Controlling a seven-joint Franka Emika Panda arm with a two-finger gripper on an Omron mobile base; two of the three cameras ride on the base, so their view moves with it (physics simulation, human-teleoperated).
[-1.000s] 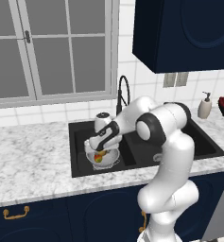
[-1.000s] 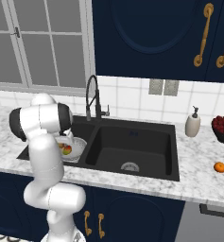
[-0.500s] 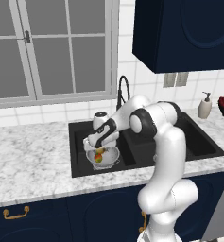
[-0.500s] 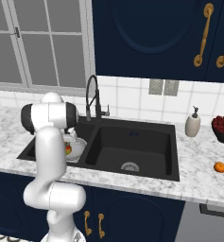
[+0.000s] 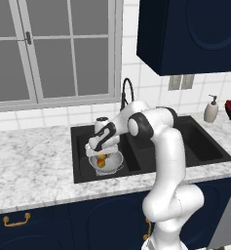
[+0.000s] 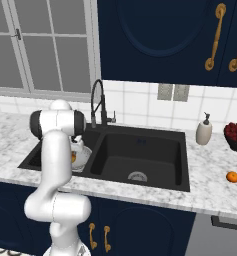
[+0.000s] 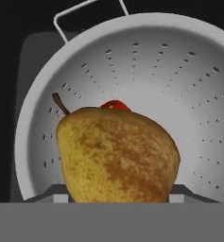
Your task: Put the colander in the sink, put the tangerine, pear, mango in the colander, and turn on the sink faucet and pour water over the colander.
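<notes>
Hanging over the left basin of the sink, the hand pinches the pear between its 2 fingers, just above the colander. The colander sits in that left basin, and a patch of the red mango shows behind the pear inside it. The sink faucet stands at the far edge. The tangerine lies on the marble surface, far right
</notes>
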